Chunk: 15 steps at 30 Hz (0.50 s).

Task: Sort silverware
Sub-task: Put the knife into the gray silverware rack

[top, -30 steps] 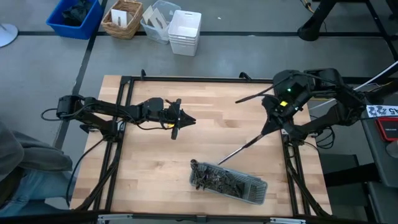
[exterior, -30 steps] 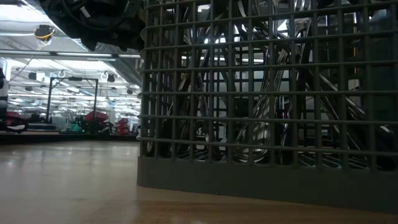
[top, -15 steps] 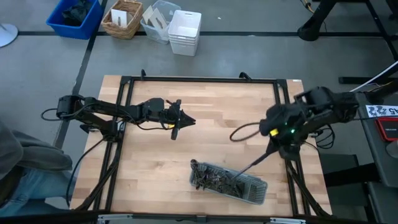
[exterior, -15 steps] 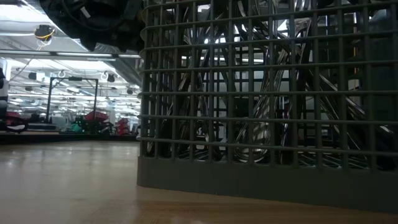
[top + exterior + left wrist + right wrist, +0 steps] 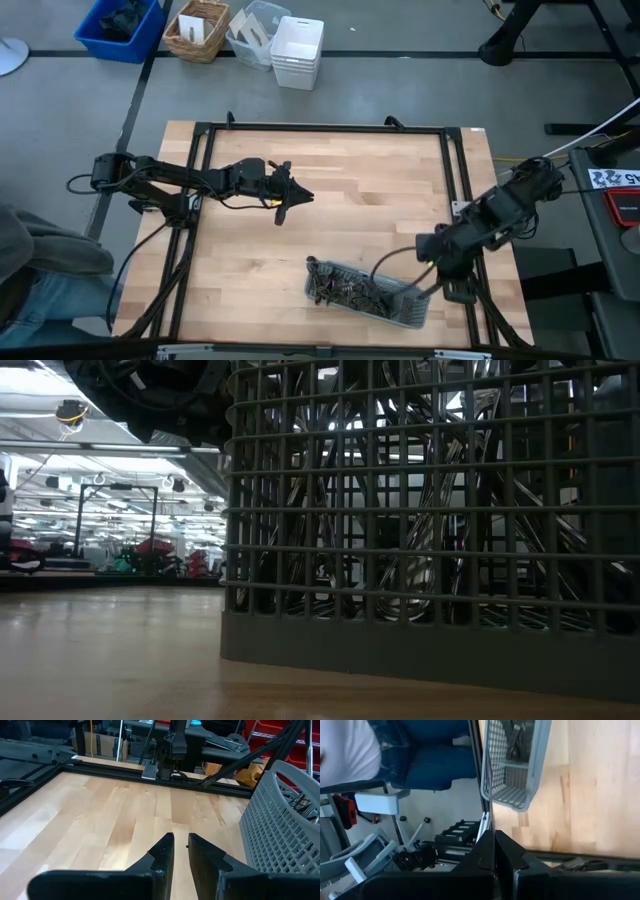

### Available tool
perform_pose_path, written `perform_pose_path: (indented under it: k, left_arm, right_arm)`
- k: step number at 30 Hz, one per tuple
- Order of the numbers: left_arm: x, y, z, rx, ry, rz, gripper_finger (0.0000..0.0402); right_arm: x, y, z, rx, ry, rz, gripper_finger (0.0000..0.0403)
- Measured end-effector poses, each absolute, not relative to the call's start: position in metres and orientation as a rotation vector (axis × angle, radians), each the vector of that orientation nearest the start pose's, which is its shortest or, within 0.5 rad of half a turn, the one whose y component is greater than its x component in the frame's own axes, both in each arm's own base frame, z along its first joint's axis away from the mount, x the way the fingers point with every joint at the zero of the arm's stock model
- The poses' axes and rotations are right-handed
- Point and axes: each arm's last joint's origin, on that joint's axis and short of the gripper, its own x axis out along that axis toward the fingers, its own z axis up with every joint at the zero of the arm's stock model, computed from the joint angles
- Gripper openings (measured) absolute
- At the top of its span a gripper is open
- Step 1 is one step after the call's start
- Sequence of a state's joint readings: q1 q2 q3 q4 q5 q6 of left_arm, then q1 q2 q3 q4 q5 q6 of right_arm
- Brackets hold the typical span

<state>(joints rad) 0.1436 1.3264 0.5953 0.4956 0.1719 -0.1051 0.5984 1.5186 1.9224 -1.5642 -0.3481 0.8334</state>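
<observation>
A long grey mesh tray (image 5: 368, 291) lies on the wooden table near its front edge, right of the middle. The silverware (image 5: 340, 285) is piled inside it, shiny behind the mesh in the low view (image 5: 430, 510). The left wrist view shows the tray (image 5: 280, 830) beside and beyond my left gripper (image 5: 181, 839). That gripper hovers over the table's left half (image 5: 285, 197), its fingers a narrow gap apart with nothing between them. My right gripper (image 5: 495, 842) is shut on a long, thin metal utensil. It points steeply down by the tray's right end (image 5: 445, 272) (image 5: 515, 770).
A black frame (image 5: 325, 128) runs around the table. Beyond the far edge stand a blue bin (image 5: 120, 25), a wicker basket (image 5: 197, 30) and white containers (image 5: 297, 50). A person's legs (image 5: 40, 275) are at the near left corner. Bare wood lies between my left gripper and the tray.
My right arm has swung from the table's far right side toward the near edge and the tray's right end. It has sunk a little and its wrist has rolled, the fingers staying shut. My left arm and the tray have kept still.
</observation>
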Motion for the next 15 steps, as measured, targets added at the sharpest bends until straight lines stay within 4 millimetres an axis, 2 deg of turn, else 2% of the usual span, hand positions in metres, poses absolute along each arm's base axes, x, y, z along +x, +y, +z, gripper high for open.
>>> perform_pose_path:
  k: [8, 15]
  left_arm:
    - [0.27, 0.034, 0.218, -0.142, 0.235, -0.016, 0.0049]
    - [0.269, 0.034, 0.213, -0.15, 0.287, -0.013, 0.0049]
  right_arm:
    - [0.213, 0.166, 0.418, 0.557, 1.477, 0.246, 0.0001]
    - [0.218, 0.167, 0.416, 0.55, 1.458, 0.229, 0.0001]
